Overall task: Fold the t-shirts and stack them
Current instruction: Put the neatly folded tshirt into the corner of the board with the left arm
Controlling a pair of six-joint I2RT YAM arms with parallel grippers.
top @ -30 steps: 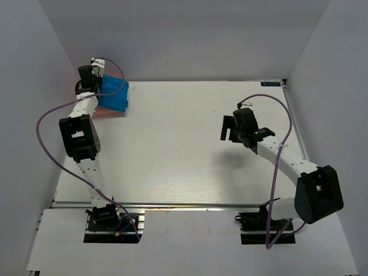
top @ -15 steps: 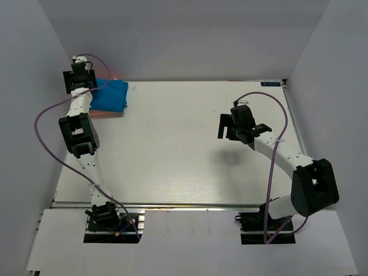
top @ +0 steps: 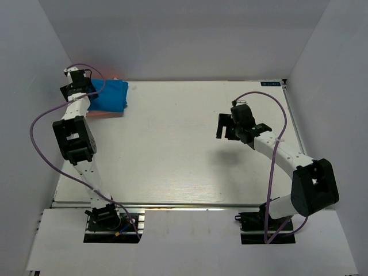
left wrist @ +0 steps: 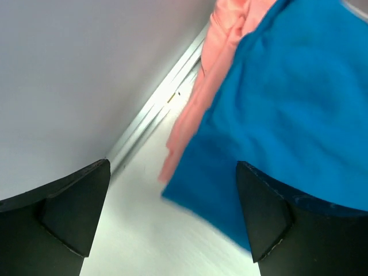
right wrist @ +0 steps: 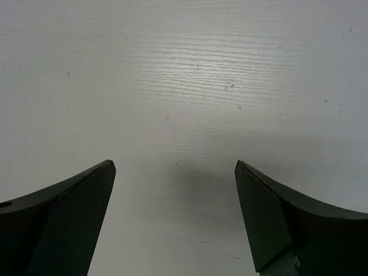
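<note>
Wall [top: 31, 86] is closing the scene on the left, and right beside it the left arm [top: 73, 137] is reaching up to the desk's far left corner. The left jaws are standing wide apart. In the left wrist view the two dark fingers [left wrist: 72, 215] are framing the edge of the cloth from above, and whether either one is brushing it cannot be told.

Under them the t-shirts [top: 109, 100] are lying as one stack in that far left corner of the desk [top: 190, 149]. The blue shirt [top: 110, 95] is sitting folded on top. The pink shirt [top: 107, 114] is lying beneath it, peeking out as a thin strip along the near side. In the wrist view the pink shirt is also showing past the blue shirt's edge on the side toward the wall, running beside the pale rail [left wrist: 152, 118] at the desk's border.

Further right, the right arm [top: 276, 152] is bending in over the right half of the desk, well apart from the stack. The right jaws are standing wide apart too — the right wrist view is showing both of its fingers spread over the white woodgrain of the desk, with a soft shadow [right wrist: 172, 190] lying between them.
</note>
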